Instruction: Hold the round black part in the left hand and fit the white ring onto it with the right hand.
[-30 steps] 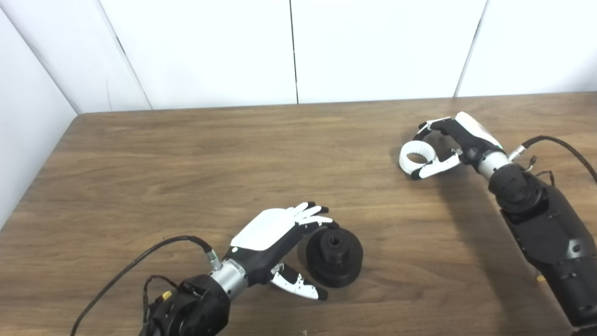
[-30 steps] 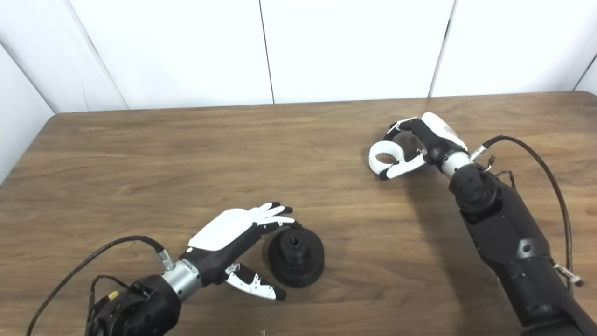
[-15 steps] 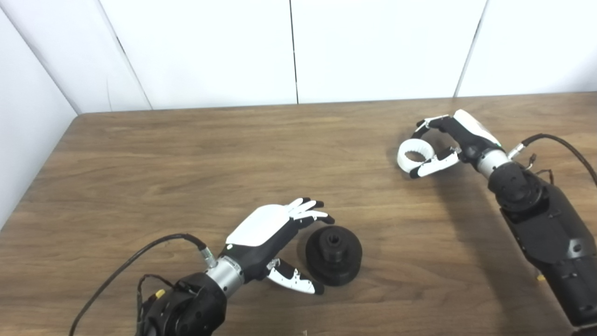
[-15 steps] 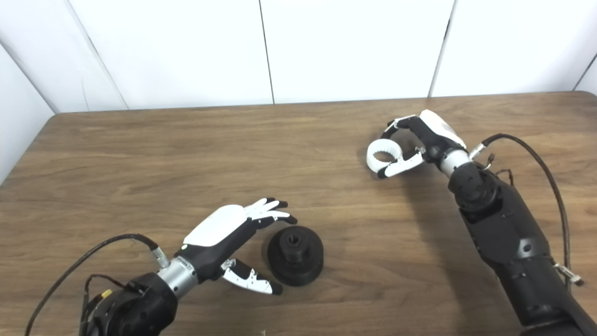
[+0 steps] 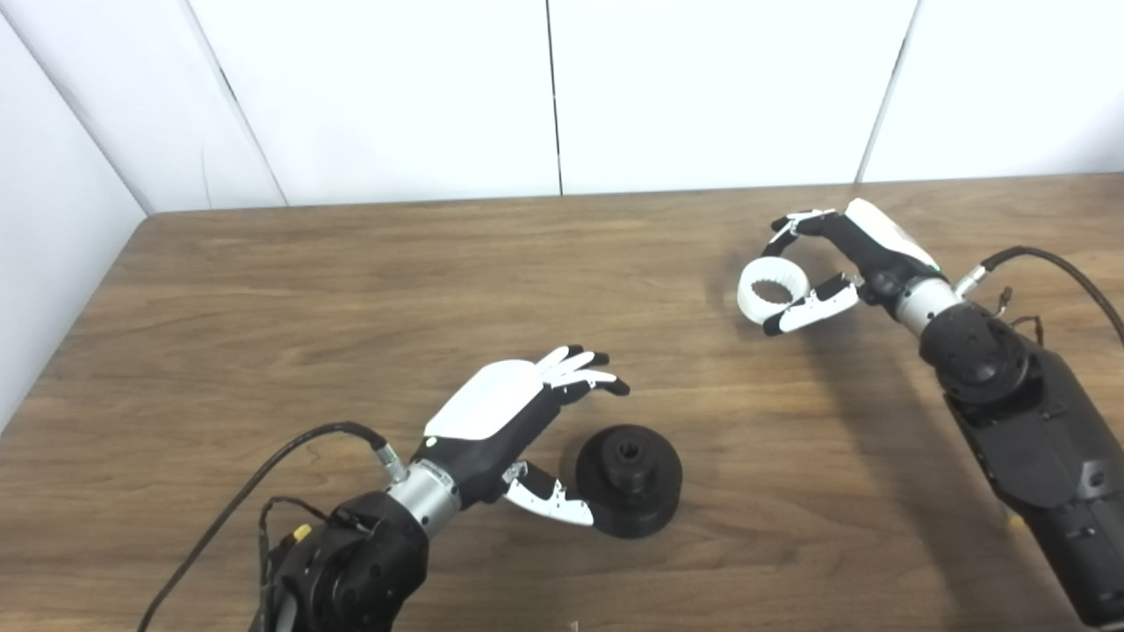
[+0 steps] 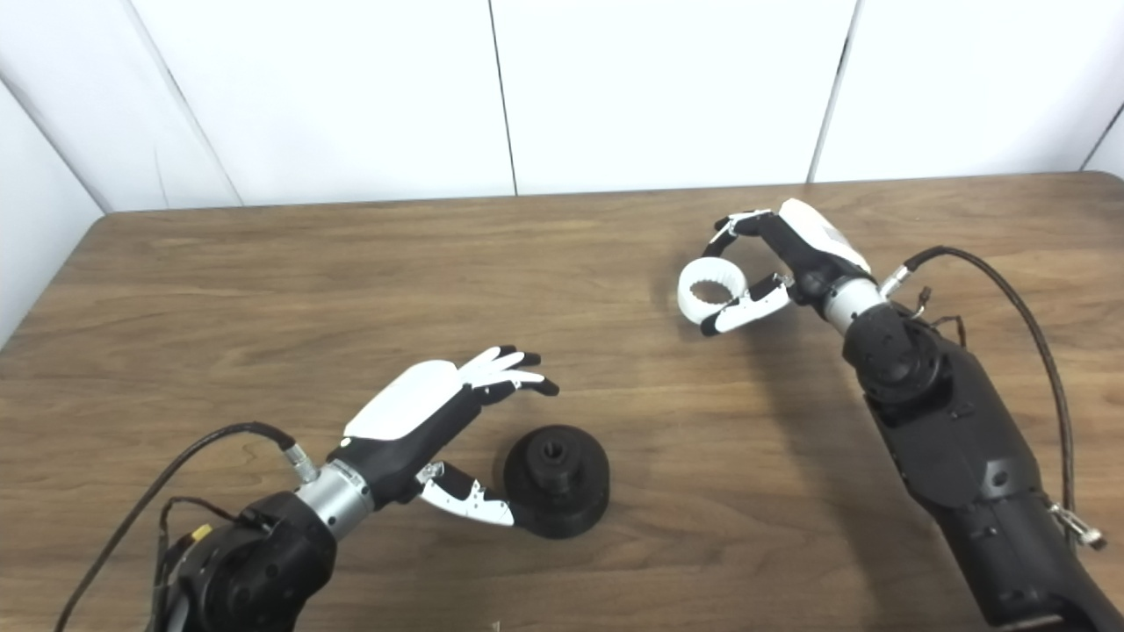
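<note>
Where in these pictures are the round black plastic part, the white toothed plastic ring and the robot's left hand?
round black plastic part (image 5: 629,479): left eye view, on its raised top by the centre hole.
white toothed plastic ring (image 5: 752,304): left eye view, on its left rim.
left hand (image 6: 411,411): right eye view, on its white back.

Left hand (image 5: 518,417) open beside black part (image 5: 629,479), right hand (image 5: 834,263) w/ ring (image 5: 773,292) raised

Bright, even light; soft shadows, perhaps slightly blurred edges.
</note>
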`<action>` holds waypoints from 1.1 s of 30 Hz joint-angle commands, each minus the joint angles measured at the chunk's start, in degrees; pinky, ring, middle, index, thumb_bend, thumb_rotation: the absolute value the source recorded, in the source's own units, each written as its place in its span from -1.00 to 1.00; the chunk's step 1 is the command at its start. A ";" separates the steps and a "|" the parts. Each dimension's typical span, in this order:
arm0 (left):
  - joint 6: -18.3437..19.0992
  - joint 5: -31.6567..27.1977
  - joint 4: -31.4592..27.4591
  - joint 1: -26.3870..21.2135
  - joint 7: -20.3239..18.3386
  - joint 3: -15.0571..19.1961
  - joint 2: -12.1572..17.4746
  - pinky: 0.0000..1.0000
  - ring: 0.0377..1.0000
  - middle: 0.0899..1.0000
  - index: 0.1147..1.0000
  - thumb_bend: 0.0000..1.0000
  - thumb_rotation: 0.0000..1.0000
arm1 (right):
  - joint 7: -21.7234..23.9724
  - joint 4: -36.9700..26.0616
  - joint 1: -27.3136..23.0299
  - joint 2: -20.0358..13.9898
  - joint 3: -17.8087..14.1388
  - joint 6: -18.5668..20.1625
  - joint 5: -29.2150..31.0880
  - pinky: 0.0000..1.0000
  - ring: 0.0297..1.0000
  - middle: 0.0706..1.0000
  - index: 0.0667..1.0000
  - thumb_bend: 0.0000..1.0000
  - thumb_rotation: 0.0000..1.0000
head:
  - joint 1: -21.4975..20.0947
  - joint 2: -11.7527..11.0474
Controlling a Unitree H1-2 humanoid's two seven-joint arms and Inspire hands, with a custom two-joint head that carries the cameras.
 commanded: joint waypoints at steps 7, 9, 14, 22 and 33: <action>-1.38 0.38 3.34 -2.86 3.56 0.07 0.19 0.78 1.00 0.89 0.58 0.92 -0.57 | 2.50 -9.65 0.12 -0.57 -0.92 1.44 0.62 0.81 0.86 0.67 -0.09 0.05 -0.70 | -0.16 0.19; -1.28 0.44 3.86 -2.96 3.71 -0.09 0.31 0.80 1.00 0.89 0.57 0.92 -0.58 | 2.99 -11.50 0.54 -0.43 -0.89 1.75 0.49 0.79 0.86 0.66 -0.09 0.05 -0.70 | -0.16 0.19; -0.91 0.75 4.77 -3.04 3.44 -0.46 0.62 0.82 1.00 0.89 0.57 0.95 -0.58 | 5.01 -17.09 1.52 -0.34 -0.95 3.12 0.98 0.77 0.86 0.67 -0.09 0.05 -0.70 | -0.21 0.33; -0.12 0.14 4.99 -2.87 2.51 -0.63 0.92 0.88 1.00 0.91 0.58 0.96 -0.55 | 8.86 -24.97 2.20 -0.79 -1.13 5.88 2.50 0.79 0.88 0.70 -0.09 0.05 -0.69 | -0.31 0.43; 0.93 -0.24 4.93 -2.69 2.16 -1.22 0.79 0.92 1.00 0.91 0.57 1.00 -0.52 | 11.93 -30.29 2.13 -0.80 -0.97 7.47 2.97 0.78 0.89 0.70 -0.09 0.05 -0.70 | -0.20 0.76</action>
